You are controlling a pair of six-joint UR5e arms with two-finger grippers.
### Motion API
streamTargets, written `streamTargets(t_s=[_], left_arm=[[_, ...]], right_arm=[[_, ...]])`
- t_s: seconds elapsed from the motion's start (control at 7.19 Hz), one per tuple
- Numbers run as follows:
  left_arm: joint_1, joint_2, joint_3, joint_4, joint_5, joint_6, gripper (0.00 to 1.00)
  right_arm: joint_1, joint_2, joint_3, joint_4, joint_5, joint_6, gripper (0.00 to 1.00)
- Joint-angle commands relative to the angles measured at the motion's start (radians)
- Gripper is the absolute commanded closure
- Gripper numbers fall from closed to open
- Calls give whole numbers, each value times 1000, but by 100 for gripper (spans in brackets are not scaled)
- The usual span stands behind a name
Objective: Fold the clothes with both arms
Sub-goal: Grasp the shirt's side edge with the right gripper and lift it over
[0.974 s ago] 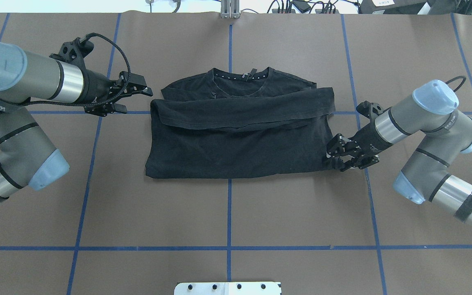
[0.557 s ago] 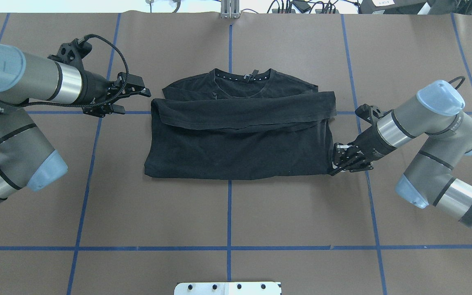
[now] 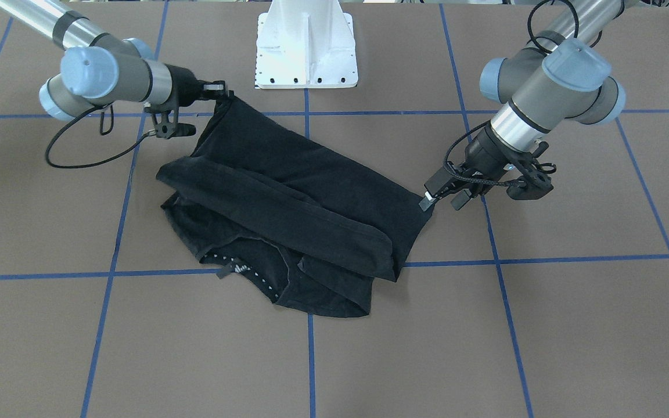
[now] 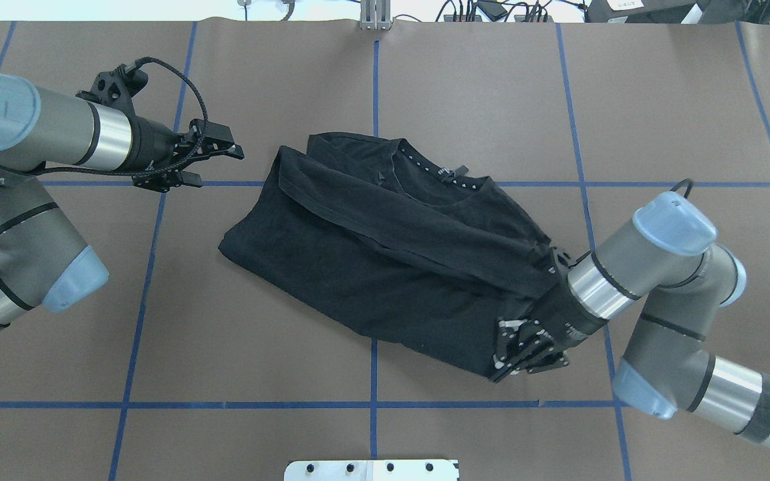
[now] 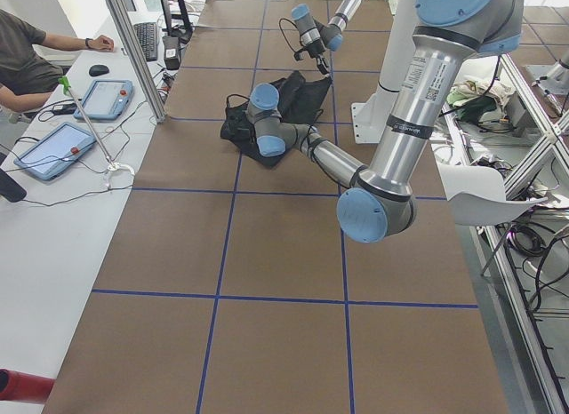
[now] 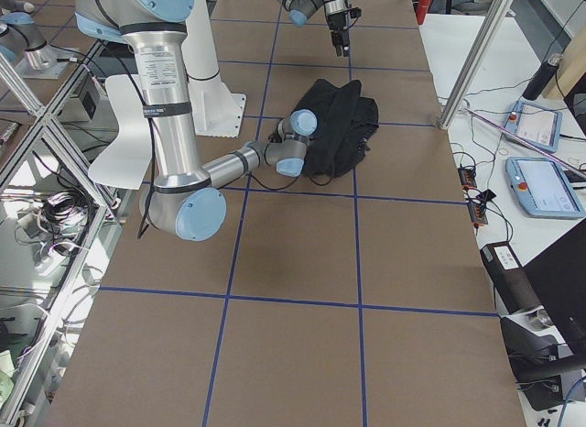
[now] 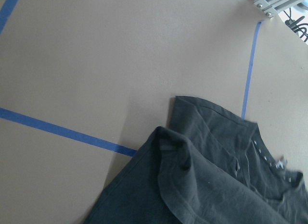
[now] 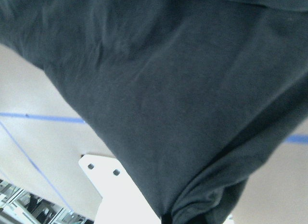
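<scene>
— Where do we find the T-shirt (image 4: 385, 267)?
— Folded, lying askew mid-table (image 4: 659, 100), one hem corner pinched tight in the right gripper (image 4: 508, 361).
— And the left gripper (image 4: 222, 168)?
— Its jaws stand apart, holding nothing, near the T-shirt's other end.
— Any writing?
— We see white marks inside the collar (image 4: 435, 174), too small to read.

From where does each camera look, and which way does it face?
Front-facing: across the table, facing the robot; right hand at view's left, left hand at view's right, T-shirt between.
Overhead: behind the robot, looking forward and down; both hands, sides matching the robot's own.
Exterior left: table's left end, looking along it; left arm near.
Exterior right: opposite end; right arm near.
Left wrist: down at the T-shirt; no fingers visible.
Right wrist: against the T-shirt; no fingers visible.
Shared: front-facing and overhead show the whole T-shirt.
</scene>
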Motion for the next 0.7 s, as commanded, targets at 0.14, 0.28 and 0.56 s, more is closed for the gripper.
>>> streamTargets(t_s=[0.14, 0.28, 0.56], left_arm=[[13, 4, 0, -2, 8, 2, 0], [33, 2, 0, -3, 8, 2, 0], [99, 3, 41, -3, 93, 0, 0]], right_arm=[[-65, 119, 6, -4, -37, 175, 0], [16, 118, 0, -4, -72, 169, 0], [135, 119, -24, -6, -176, 125, 0]])
